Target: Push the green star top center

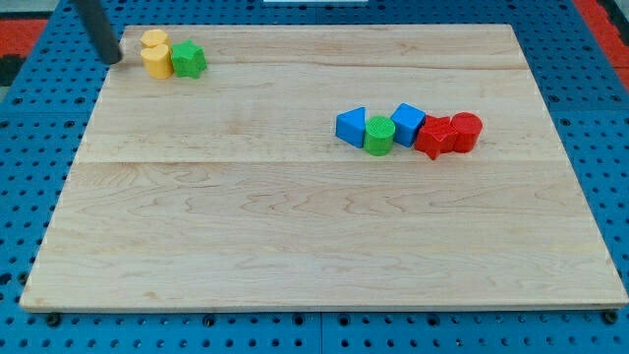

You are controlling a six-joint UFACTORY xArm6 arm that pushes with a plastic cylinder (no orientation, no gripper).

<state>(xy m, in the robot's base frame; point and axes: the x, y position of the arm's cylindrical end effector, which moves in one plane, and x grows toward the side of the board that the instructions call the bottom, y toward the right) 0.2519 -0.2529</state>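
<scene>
Right, no gripper on this rig, just my tip point(115, 59), so nothing is grasped. Left to right: mid-surface cluster at the view's right has blue triangle point(351, 127), green cylinder point(379, 135), blue cube point(408, 124), red blocks point(448, 134). Far left: green star point(188, 60) touching yellow blocks point(154, 54), tip just left of those. Risk: pushing rightward from here drives the yellows too, star may skew off. Surface point(295, 246) is pale wood on blue pegboard.
</scene>
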